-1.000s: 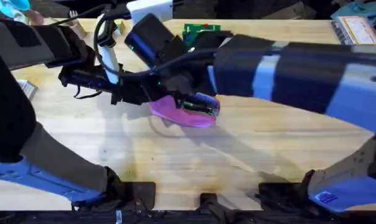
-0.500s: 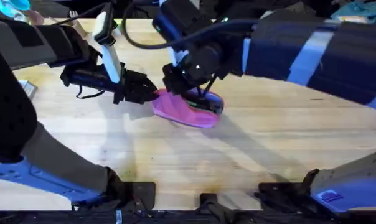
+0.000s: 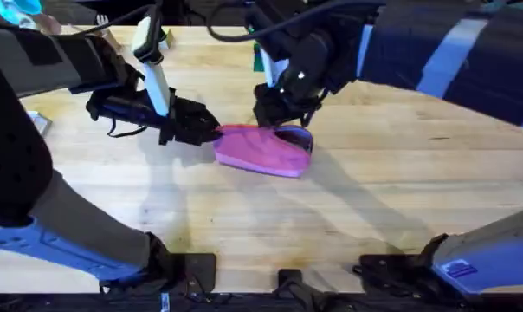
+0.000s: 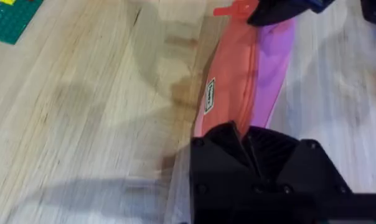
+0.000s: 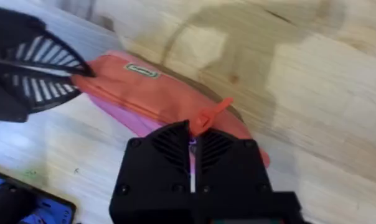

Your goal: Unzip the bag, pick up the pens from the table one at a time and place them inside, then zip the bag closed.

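The table (image 3: 365, 191) is pale wood planking, with clutter blurred along its far edge. Near its middle lies the bag (image 3: 261, 152), pink and oblong. The left gripper (image 3: 211, 132) is clamped on the bag's left end; the right gripper (image 3: 274, 121) is closed on the zipper pull, about midway along the bag. The right wrist view shows the red pull (image 5: 211, 113) sticking out past those fingers and a small label (image 5: 141, 70). A green board (image 4: 10, 18) lies at the left wrist view's corner.

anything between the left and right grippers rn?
Just the bag. In the overhead view the left gripper is at one end, the right gripper near the middle.
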`<state>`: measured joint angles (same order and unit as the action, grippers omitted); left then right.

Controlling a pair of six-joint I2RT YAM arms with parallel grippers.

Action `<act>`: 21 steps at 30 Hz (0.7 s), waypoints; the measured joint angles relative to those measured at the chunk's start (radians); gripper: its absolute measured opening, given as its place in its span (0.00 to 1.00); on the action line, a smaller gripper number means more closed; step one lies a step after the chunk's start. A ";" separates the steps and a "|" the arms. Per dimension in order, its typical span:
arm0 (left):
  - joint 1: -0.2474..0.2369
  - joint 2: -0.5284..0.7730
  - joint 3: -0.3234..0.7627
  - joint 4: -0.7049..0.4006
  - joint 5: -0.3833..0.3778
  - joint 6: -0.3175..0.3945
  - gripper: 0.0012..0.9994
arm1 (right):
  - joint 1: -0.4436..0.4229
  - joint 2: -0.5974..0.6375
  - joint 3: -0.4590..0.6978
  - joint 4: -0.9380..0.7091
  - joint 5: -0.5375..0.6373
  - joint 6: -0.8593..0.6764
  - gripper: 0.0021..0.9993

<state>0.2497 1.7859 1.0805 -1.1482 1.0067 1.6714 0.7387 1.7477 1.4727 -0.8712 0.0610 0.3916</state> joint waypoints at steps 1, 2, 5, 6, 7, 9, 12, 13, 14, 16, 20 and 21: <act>0.000 0.000 0.000 0.000 0.000 0.000 0.04 | -0.009 0.000 0.000 -0.007 -0.003 0.000 0.03; -0.002 0.000 -0.001 0.000 0.003 0.000 0.04 | -0.041 0.000 0.000 -0.028 -0.015 0.000 0.03; -0.003 0.000 -0.001 0.000 0.001 0.000 0.04 | -0.074 0.000 0.000 -0.071 -0.017 0.000 0.03; -0.003 0.000 -0.001 0.000 -0.002 0.000 0.04 | -0.086 0.000 0.000 -0.086 -0.017 0.000 0.03; -0.003 0.000 -0.001 0.000 -0.002 0.000 0.04 | -0.099 0.000 0.000 -0.098 -0.018 0.000 0.03; -0.003 0.000 -0.001 -0.001 0.000 0.000 0.04 | -0.117 0.000 0.000 -0.108 -0.022 0.001 0.03; -0.005 0.000 -0.001 -0.001 0.000 0.000 0.04 | -0.133 0.000 0.002 -0.134 -0.028 0.000 0.03; -0.005 0.000 -0.001 -0.001 0.001 0.000 0.04 | -0.138 0.000 0.002 -0.139 -0.033 0.000 0.03; -0.005 0.000 -0.001 -0.002 0.002 0.000 0.04 | -0.144 0.000 0.002 -0.144 -0.036 0.000 0.03; -0.007 0.000 -0.001 -0.003 0.008 0.000 0.04 | -0.168 0.000 0.002 -0.163 -0.054 0.000 0.03; -0.010 0.000 -0.004 -0.004 0.018 0.000 0.04 | -0.203 0.000 0.002 -0.178 -0.065 0.001 0.03; -0.011 0.000 -0.006 -0.004 0.018 0.000 0.04 | -0.213 0.000 0.002 -0.188 -0.067 0.001 0.03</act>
<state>0.2385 1.7859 1.0747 -1.1522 1.0251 1.6709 0.5252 1.7476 1.4742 -1.0593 -0.0057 0.3927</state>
